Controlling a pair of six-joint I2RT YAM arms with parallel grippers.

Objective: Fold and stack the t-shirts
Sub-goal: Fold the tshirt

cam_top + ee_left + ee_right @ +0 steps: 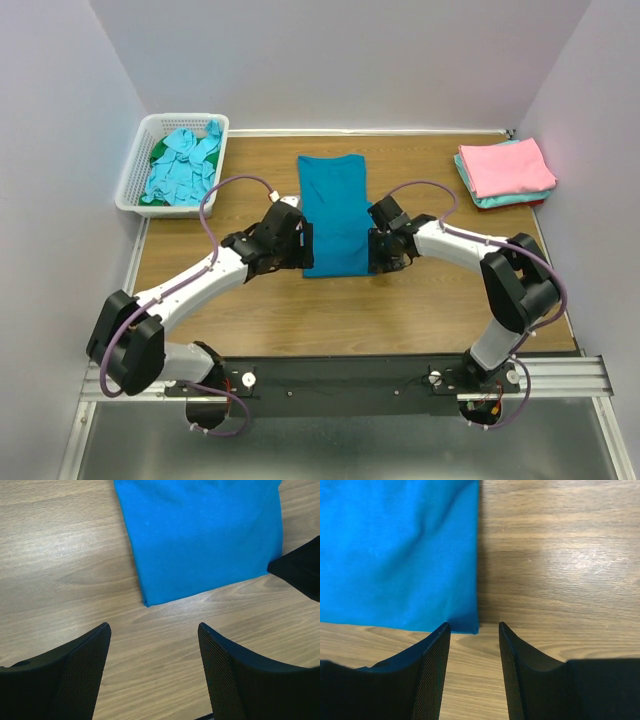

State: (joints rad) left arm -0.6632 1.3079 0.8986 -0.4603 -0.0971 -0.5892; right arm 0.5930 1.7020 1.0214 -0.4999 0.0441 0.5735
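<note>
A deep teal-blue t-shirt [335,215] lies folded into a long strip in the middle of the table, its near edge between my two grippers. My left gripper [303,248] stands at the strip's near left corner. In the left wrist view it [153,626] is wide open over bare wood, just short of the shirt [200,535]. My right gripper [378,250] is at the near right corner. Its fingers [473,625] are open but closer together, with nothing between them. The shirt's corner [465,622] lies just beyond the tips.
A white slotted basket [135,170] at the back left holds crumpled pale turquoise shirts [185,165] and a green one. A stack of folded shirts [505,170], pink on top, sits at the back right. Walls close the table's sides and back.
</note>
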